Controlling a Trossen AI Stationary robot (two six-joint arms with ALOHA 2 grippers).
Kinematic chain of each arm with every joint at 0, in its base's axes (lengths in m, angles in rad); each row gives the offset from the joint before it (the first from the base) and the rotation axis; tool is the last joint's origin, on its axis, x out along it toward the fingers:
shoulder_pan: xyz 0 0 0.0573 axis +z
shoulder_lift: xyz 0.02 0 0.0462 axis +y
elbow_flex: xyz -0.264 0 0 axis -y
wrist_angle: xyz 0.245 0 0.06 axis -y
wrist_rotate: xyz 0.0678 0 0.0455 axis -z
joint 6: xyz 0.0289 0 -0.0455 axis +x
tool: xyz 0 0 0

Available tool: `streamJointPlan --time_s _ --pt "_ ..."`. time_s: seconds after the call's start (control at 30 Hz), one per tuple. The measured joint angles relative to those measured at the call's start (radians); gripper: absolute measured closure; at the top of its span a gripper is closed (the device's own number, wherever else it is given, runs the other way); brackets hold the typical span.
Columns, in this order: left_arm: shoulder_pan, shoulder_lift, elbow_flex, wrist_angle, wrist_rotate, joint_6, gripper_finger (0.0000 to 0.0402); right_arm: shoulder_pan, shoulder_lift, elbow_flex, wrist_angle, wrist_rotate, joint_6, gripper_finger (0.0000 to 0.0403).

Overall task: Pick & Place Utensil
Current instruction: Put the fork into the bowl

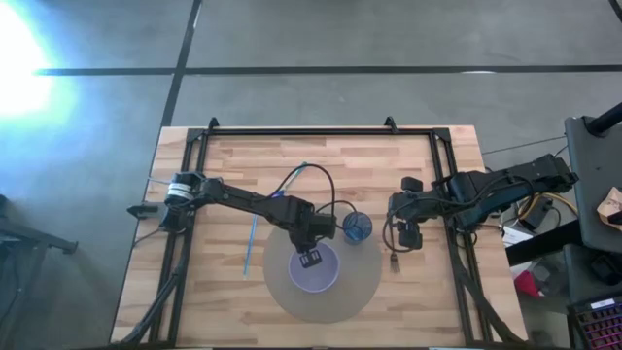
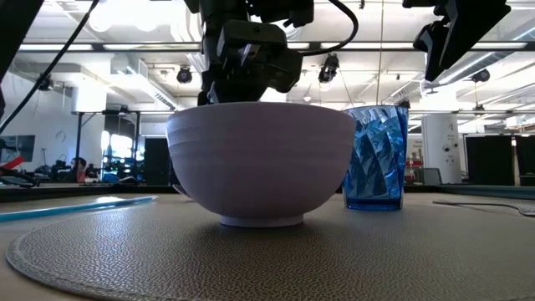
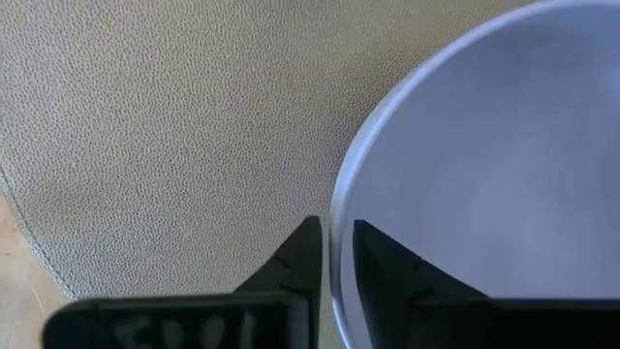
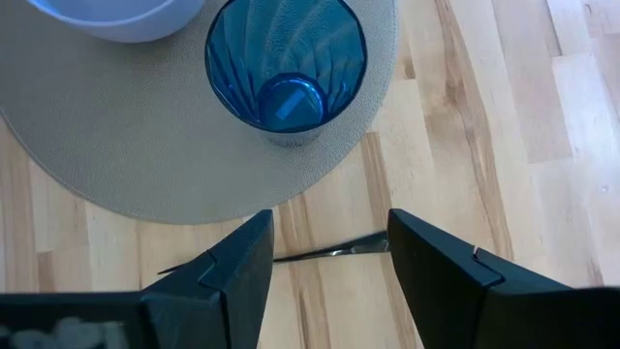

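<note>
My left gripper (image 3: 332,254) straddles the lavender bowl's (image 1: 315,269) rim at twelve o'clock, jaws slightly parted; right gripper (image 4: 329,254), released, hovers over a utensil (image 4: 320,253).

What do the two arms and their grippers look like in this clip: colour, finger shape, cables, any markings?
Both arms are dark, near-black jointed links. The left arm has a silver collar near its base and black cables looping above its wrist. The left gripper has black, wedge-shaped jaws, with faint pale lettering on the block behind them. The right gripper has broader black jaws with angled tips. Yellow cabling shows near the right arm's base.
</note>
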Motion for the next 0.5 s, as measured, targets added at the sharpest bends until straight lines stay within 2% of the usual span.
streamJointPlan --time_s 0.5 --pt "0.004 -0.006 0.048 -0.016 0.017 0.05 0.0282 0.0 0.0 0.0 -0.001 -0.002 0.027 0.0202"
